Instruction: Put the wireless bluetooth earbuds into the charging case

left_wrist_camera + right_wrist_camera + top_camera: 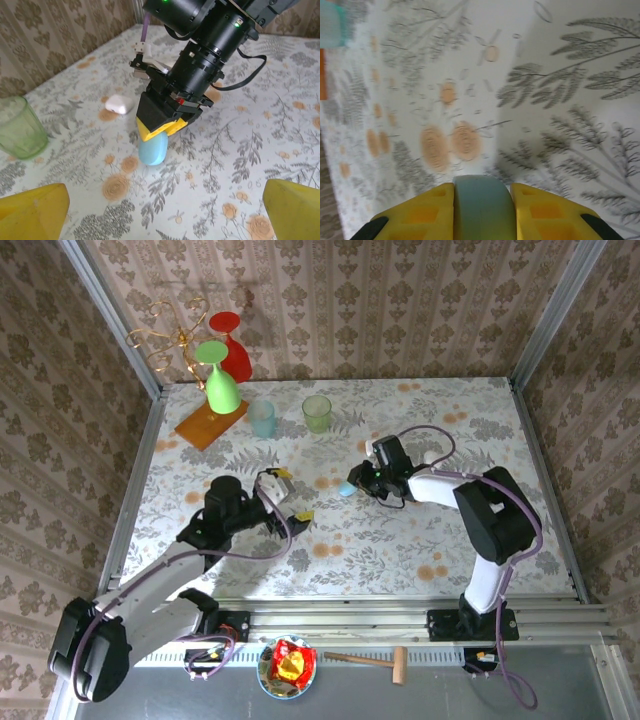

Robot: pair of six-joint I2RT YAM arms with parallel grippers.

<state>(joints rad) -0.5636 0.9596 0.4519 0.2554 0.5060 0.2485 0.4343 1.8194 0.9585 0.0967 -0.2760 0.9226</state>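
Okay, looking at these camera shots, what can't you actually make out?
- The blue case, left wrist view: its upper part is hidden inside the right claw, so the lid state is unclear.
- Same case, right wrist view: cut off by the bottom edge and blurred.
- The earbuds, top view: too small to pick out.
- The left claw, left wrist view: its fingers are cut off at the bottom corners.

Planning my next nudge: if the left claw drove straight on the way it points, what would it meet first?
Probably the blue case held in the right claw, dead ahead of the open left claw. Depth is unclear, so the table might come first.
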